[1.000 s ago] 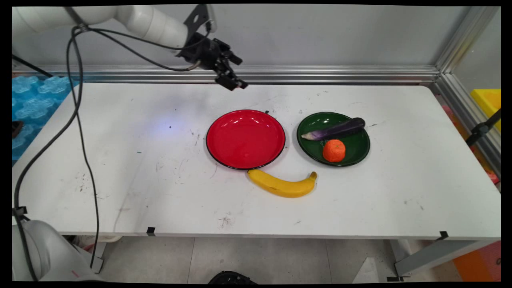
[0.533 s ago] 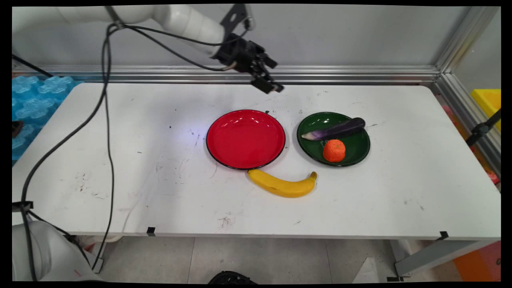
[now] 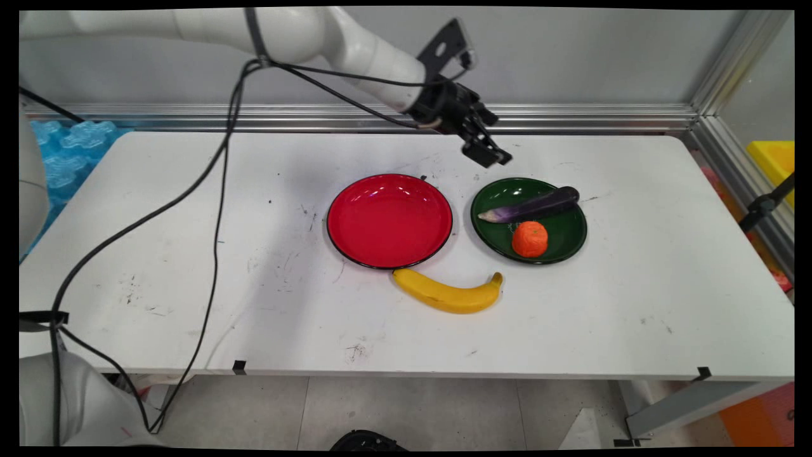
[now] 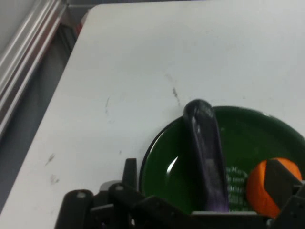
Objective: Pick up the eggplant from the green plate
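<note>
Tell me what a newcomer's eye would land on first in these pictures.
First, the empty red plate at the table's middle, with the yellow banana lying just in front of it. To its right, the green plate holds a purple eggplant and an orange. The gripper hangs in the air above that plate's far left rim.

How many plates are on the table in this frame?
2: a red plate near the table's middle, bare, and a green plate to its right in the main view, holding an eggplant and an orange.
</note>
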Tool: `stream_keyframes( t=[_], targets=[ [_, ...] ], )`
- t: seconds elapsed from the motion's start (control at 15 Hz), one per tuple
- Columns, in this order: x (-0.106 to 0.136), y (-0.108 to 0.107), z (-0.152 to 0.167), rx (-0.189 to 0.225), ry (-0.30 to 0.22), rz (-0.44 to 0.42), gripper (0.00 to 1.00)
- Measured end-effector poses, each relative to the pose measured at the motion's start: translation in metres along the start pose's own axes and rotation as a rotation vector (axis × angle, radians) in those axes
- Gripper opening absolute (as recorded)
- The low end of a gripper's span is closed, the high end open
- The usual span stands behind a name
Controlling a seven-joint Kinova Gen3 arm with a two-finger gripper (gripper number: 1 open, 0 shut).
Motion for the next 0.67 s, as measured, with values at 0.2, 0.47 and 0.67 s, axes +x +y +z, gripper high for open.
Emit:
stream_keyframes(
  t=[0.2,0.47,0.67],
  targets=[
    [0.005,0.010,0.028,-0.005,0.000,0.008,1.00],
    [0.005,0.021,0.059,-0.002,-0.010,0.016,1.00],
    [0.005,0.026,0.078,0.003,-0.020,0.018,1.00]
  ],
)
